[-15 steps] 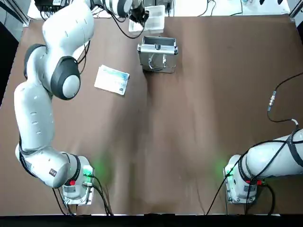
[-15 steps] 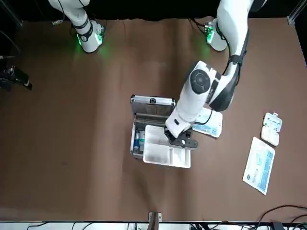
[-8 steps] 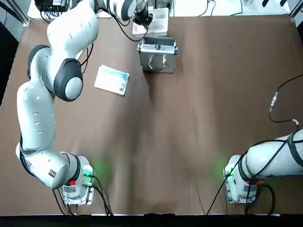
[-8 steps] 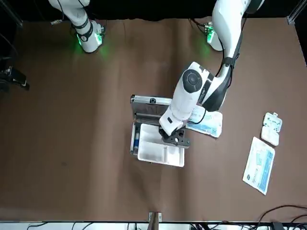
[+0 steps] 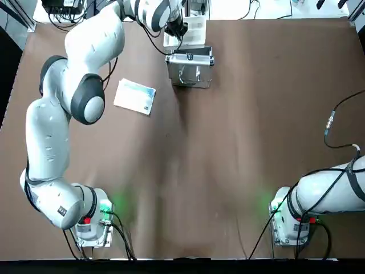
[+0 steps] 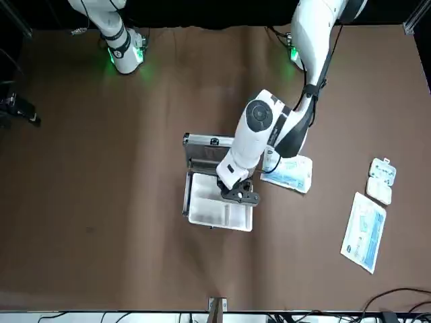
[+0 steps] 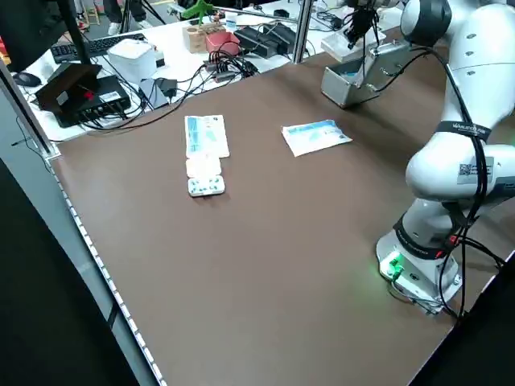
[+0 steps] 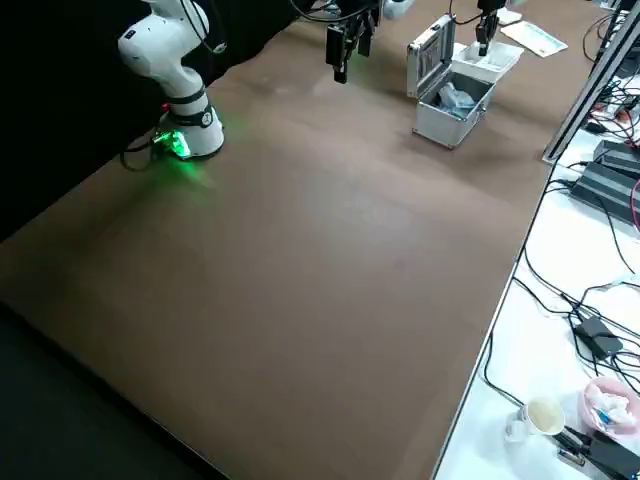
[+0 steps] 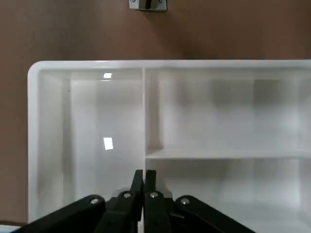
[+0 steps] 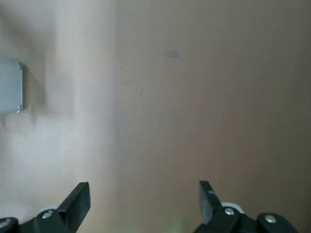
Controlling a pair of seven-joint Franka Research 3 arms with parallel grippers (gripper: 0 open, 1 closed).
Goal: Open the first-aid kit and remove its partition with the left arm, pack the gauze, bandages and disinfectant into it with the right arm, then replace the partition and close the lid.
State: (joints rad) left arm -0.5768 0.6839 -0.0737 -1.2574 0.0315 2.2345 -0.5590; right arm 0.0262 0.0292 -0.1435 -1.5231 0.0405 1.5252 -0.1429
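Case: open on the table, lid (image 6: 207,151) up on the robot's side, a clear bag (image 8: 457,98) inside the case (image 8: 447,125).
Tray: held above the case's open body; the tray (image 9: 102,116) hid most of it in the front view.
Left gripper: over the case (image 9: 144,175), fingers pressed together, pinching the tray's divider.
Right gripper: well to the case's right (image 8: 343,65), up in the air, fingers spread, holding nothing.
Near pack: flat on the table (image 6: 288,169), just left of the case.
Far pack: further left of the case (image 6: 364,232), with small packets (image 6: 381,180) at its end.
Surface: brown table (image 5: 228,142) under the case, with soft sheen and faint creases.
Room: beyond the case, a white desk (image 7: 173,60) with keyboard (image 7: 96,47), black boxes (image 7: 269,39) and tangled cables (image 7: 229,63).
Writing: print on both packs, too small to read; a square code label (image 7: 475,170) on the left arm (image 7: 459,173).
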